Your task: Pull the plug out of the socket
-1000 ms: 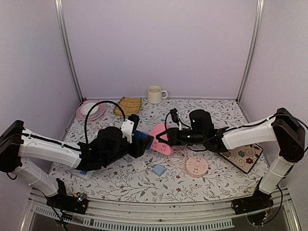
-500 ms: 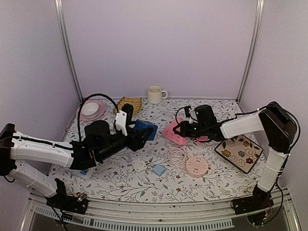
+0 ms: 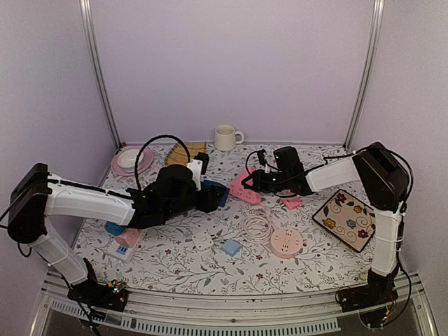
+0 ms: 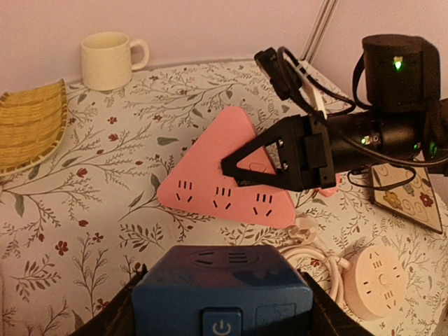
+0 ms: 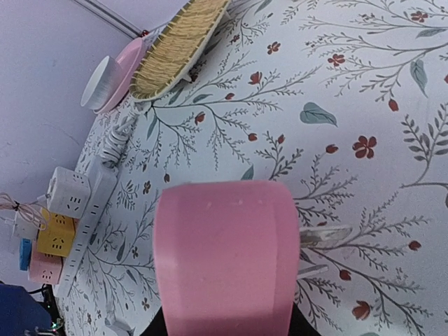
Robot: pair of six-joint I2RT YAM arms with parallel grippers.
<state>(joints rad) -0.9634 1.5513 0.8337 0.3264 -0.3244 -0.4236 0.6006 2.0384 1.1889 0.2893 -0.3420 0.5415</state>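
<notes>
While the left tool is clamped on the blue plug cube, with a dark finger pressed against each side wall, the right tool is closed on the middle of one side of the pink triangular socket. The two parts are apart: from the left wrist, a strip of the flower-patterned desk shows between the cube and the socket's lower edge. The cube's near face carries a power button, and its upper face has a set of slots. The socket is held tilted, its flat face with three groups of slots turned toward the left arm. From above, the cube sits just left of the socket near the middle of the desk, both in front of the cream mug at the back wall. A woven yellow mat and a pink plate holding a white bowl lie at the back left. Nearer the arms are a coiled white cable, a round pink socket, a small light-blue cube and a small white cube. A patterned tray lies at the right, and a white power strip at the left.
</notes>
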